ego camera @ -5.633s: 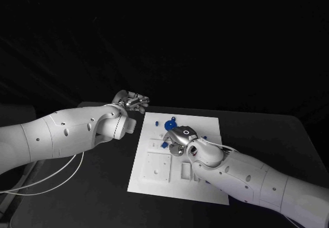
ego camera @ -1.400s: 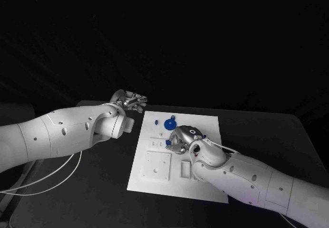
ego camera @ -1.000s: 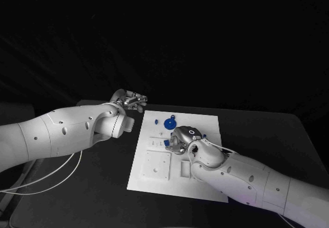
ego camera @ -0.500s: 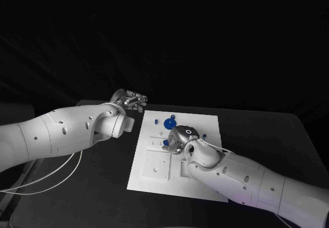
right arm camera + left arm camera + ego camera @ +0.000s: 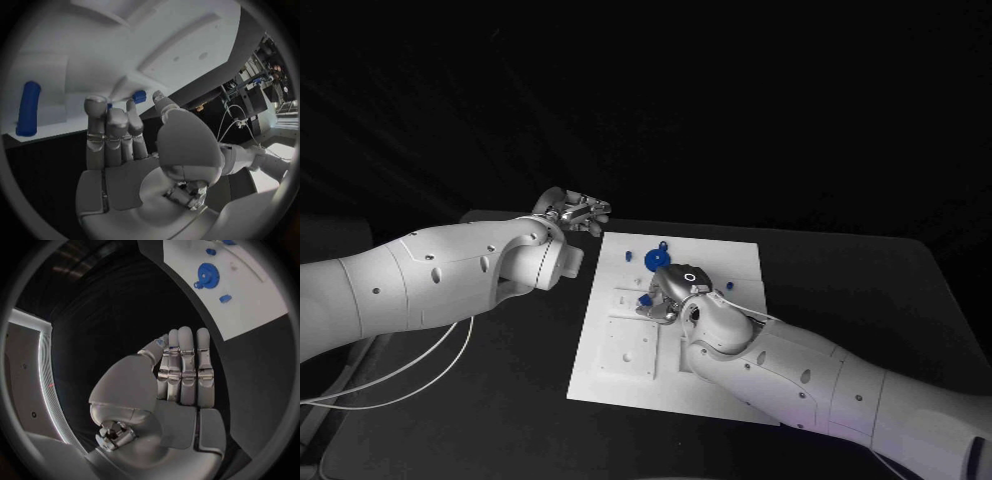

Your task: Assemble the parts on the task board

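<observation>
— Where was my right hand [image 5: 672, 297]?
— Over the task board [image 5: 733, 262] on the bench, fingers [image 5: 111, 122] pinching a small blue part [image 5: 139, 96].
— And the left hand [image 5: 574, 213]?
— Off the board's far corner, fingers [image 5: 185, 365] pressed together, holding nothing. The blue gear [image 5: 656, 260] lay on the board.

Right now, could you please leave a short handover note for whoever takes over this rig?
Left hand: holds nothing, fingers straight and together, off the task board's far left corner.
Right hand: over the board's middle, fingertips at a small blue part; grip unclear.
Blue gear and small blue pieces lie near the board's far edge; a blue cylinder lies on the board.
Assembly is unfinished; loose parts remain.
</observation>
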Robot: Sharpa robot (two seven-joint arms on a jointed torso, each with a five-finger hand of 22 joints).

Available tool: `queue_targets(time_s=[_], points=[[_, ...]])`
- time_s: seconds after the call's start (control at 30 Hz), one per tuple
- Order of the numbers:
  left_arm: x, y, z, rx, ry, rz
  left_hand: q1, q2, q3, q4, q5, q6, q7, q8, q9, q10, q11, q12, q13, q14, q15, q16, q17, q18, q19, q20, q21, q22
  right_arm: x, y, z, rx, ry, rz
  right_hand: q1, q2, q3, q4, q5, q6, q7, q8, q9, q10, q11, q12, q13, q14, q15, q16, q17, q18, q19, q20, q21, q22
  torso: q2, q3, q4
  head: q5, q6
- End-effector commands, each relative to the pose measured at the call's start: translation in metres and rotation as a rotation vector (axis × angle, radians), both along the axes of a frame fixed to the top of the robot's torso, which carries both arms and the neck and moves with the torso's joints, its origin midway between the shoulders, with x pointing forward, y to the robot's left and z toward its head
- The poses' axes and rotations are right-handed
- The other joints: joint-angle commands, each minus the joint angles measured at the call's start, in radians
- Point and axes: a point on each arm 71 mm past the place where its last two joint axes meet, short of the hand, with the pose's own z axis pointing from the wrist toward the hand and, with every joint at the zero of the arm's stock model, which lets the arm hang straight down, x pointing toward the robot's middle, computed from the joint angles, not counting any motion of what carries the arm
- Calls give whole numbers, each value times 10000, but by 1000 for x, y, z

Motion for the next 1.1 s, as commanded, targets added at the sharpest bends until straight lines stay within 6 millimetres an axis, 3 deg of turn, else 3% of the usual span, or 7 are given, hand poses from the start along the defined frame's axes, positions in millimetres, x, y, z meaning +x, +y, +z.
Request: queue_targets(time_s=[0.03, 0.3, 0.43, 0.57, 0.73, 0.9, 1.1], points=[[0, -3, 1, -53, 6, -119, 21, -109, 30, 30, -58, -48, 10, 31, 10, -49, 19, -40, -13, -23, 21, -42, 9, 78, 8, 3, -49, 10, 0, 2, 0, -179, -282, 13, 92, -34, 105, -20, -52, -11, 14, 32, 7, 28, -51, -29, 18, 21, -66, -32, 19, -53, 483, -73, 7, -11, 10, 2, 5, -2, -1], [1, -4, 1, -55, 22, -125, 28, -113, 24, 30, -70, -53, 12, 31, 1, -55, 20, -39, -14, -27, 22, -44, 7, 77, 6, 4, -49, -2, -1, 8, -1, -224, -434, 83, 200, 9, 451, -321, -42, 51, -9, 30, -40, 43, -67, -50, 33, 29, -78, -40, 50, -76, 483, -89, 16, -18, 7, 11, 7, 4, -15], [1, -4, 1, -57, 26, -131, 32, -115, 20, 30, -79, -57, 14, 30, -4, -59, 21, -38, -14, -29, 22, -46, 5, 77, 5, 5, -49, -10, 0, 9, -1, -282, -453, 71, 384, 125, 1277, -997, 32, 119, -33, 16, -52, 34, -76, -38, 50, 37, -79, -50, 41, -78, 483, -83, 22, -26, -2, 10, 2, 36, -53], [1, -4, 0, -56, 35, -124, 32, -115, 20, 30, -79, -57, 14, 30, -4, -59, 21, -38, -14, -29, 22, -46, 5, 77, 5, 5, -49, -10, 0, 7, -3, -341, -456, 50, 474, 329, 1749, -1690, 754, 186, -28, 22, -73, 12, -93, -33, 58, 34, -94, -50, 33, -82, 480, -94, 42, -19, -9, 13, -8, 37, -65], [1, -4, 0, -55, 40, -120, 32, -115, 20, 30, -79, -57, 14, 30, -4, -59, 21, -38, -14, -29, 22, -46, 5, 77, 5, 5, -49, -10, 0, 5, -3, -355, -470, 70, 281, 516, 2260, -2469, 2035, 218, 25, 24, -93, -22, -100, -19, 81, 26, -94, -48, 27, -80, 473, -97, 50, 2, -5, 20, -13, 57, -79], [1, -3, 0, -55, 45, -121, 32, -115, 20, 30, -79, -57, 14, 30, -4, -59, 21, -38, -14, -29, 22, -46, 5, 77, 5, 5, -49, -10, 0, 4, -4, -285, -457, 129, 21, 614, 2670, -2906, 3206, 119, 91, 20, -136, -48, -79, -40, 73, 15, -83, -51, 16, -70, 463, -90, 64, 44, -3, 22, -10, 52, -70], [0, -3, 0, -52, 47, -105, 46, -115, 28, 20, -65, -59, 18, 30, -7, -62, 22, -38, -14, -28, 22, -47, 4, 80, 4, 3, -44, 2, -1, 2, -4, -118, -464, 241, -294, 612, 3078, -3211, 4114, 19, 148, 28, -330, -54, -61, -48, 61, 5, -66, -57, -7, -42, 452, -72, 81, 112, 0, 22, -8, 59, -58]])
